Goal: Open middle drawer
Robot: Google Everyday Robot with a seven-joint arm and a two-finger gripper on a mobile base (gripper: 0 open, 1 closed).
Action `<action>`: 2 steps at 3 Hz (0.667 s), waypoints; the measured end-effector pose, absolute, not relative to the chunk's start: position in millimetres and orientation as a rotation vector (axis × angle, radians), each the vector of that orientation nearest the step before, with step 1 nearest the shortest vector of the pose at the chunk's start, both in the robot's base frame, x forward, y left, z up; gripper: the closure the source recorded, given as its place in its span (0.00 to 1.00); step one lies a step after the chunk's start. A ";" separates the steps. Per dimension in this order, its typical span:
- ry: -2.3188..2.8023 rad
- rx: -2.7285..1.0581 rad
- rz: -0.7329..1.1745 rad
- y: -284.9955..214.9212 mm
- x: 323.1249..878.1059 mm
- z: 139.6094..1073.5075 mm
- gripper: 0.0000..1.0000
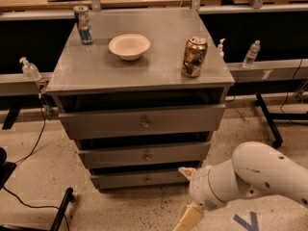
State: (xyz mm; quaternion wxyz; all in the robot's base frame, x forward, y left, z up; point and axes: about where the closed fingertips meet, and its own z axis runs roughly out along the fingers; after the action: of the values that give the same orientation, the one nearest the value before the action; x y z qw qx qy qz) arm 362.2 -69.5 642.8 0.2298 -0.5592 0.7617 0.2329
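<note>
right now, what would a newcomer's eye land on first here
The big white arm fills the lower right, its pincer open and low by the grey cabinet's bottom right corner, short of the middle drawer's knob. On the cabinet top stand a white bowl, a slim can at the back left and a brown can on the right.
</note>
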 end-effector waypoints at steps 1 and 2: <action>1.977 -1.656 0.482 -77.5 398.1 612.6 0.00; 1.783 -1.654 0.240 -97.0 459.9 568.7 0.00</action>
State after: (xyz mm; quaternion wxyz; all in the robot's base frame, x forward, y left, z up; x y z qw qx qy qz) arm 459.9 -97.0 568.7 0.3419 -0.6359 0.6858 0.0923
